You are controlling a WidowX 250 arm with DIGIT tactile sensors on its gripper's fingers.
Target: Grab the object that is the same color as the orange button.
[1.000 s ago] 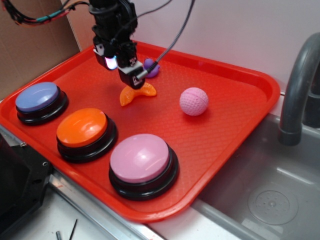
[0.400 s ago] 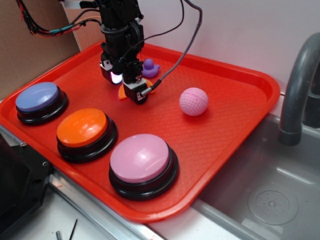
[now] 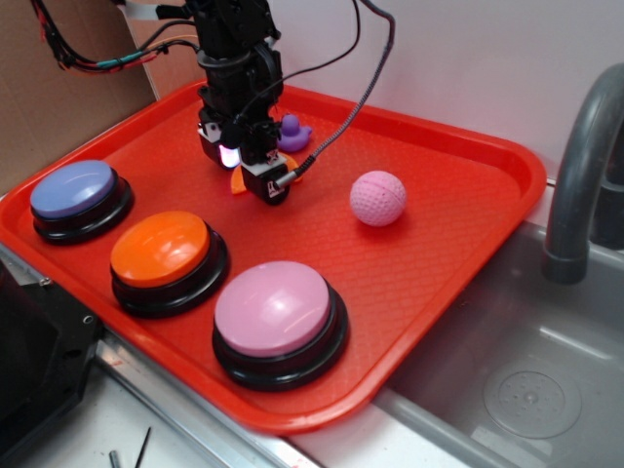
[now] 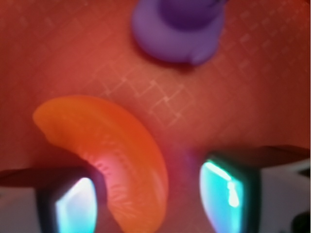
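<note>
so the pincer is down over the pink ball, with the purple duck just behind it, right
Not the pink ball; that sits apart to the side in the exterior view. The pincer is down over the orange slice toy, as the wrist view shows. The purple duck is just behind, as you said.

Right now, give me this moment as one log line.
phase: closing in | target: orange slice between open fingers, not gripped | near: purple duck | on: red tray
</note>
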